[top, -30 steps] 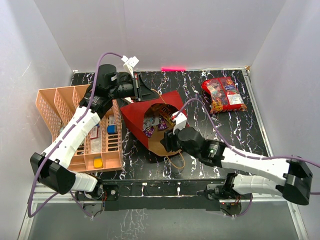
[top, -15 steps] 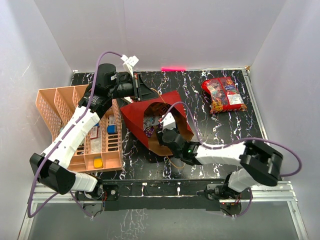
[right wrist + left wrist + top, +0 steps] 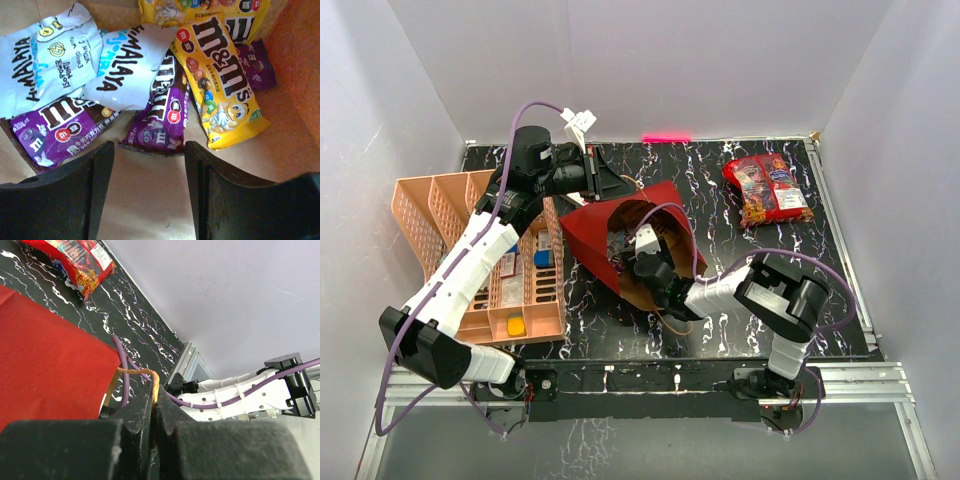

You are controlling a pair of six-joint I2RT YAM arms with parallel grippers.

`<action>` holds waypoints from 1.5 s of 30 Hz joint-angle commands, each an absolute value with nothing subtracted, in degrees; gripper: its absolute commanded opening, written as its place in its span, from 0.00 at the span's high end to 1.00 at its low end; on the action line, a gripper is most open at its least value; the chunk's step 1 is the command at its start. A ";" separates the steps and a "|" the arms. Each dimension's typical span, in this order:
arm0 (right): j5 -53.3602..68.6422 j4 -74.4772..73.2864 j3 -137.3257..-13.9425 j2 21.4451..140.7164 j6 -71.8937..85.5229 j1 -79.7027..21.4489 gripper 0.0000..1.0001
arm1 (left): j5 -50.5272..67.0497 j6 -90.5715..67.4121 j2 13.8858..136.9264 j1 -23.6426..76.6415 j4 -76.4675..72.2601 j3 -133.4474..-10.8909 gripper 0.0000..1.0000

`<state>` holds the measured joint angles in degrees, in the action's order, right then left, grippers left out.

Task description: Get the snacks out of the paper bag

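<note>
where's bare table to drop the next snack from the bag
Best: the bare table between the paper bag and the red snack bag, running back to the far wall. Crowded: the left side, filled by the peach tray and left arm; the bag's near side, where the right arm folds.

black marbled table (image 3: 720, 170) carries a peach tray (image 3: 420, 210), the red paper bag (image 3: 585, 235) and a red snack bag (image 3: 767, 187).

A red paper bag (image 3: 588, 232) lies open on the counter (image 3: 710, 190). The right arm (image 3: 720, 290) reaches inside it, and the left end effector (image 3: 608, 186) holds its far rope handle. One red snack bag sits far right.
</note>
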<state>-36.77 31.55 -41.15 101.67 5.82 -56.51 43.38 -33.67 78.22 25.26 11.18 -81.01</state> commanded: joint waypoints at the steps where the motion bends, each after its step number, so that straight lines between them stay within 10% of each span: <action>1: -35.23 37.73 -43.85 101.56 5.11 -55.49 0.37 | 46.06 -34.20 75.52 25.62 10.31 -83.32 1.00; 19: -28.98 36.06 -42.63 108.58 10.30 -50.30 0.39 | 45.73 -33.44 75.54 26.02 11.25 -83.68 1.00; 30: -22.75 20.97 -43.55 103.01 15.73 -50.27 0.76 | 44.11 -32.13 75.45 26.02 13.16 -83.75 1.00; 45: -17.73 7.32 -36.39 75.49 23.09 -52.58 0.85 | 42.19 -30.94 77.32 26.02 14.79 -84.20 1.00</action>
<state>-18.13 9.69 -37.21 82.41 20.29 -51.57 42.35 -31.70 78.24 25.74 14.61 -81.47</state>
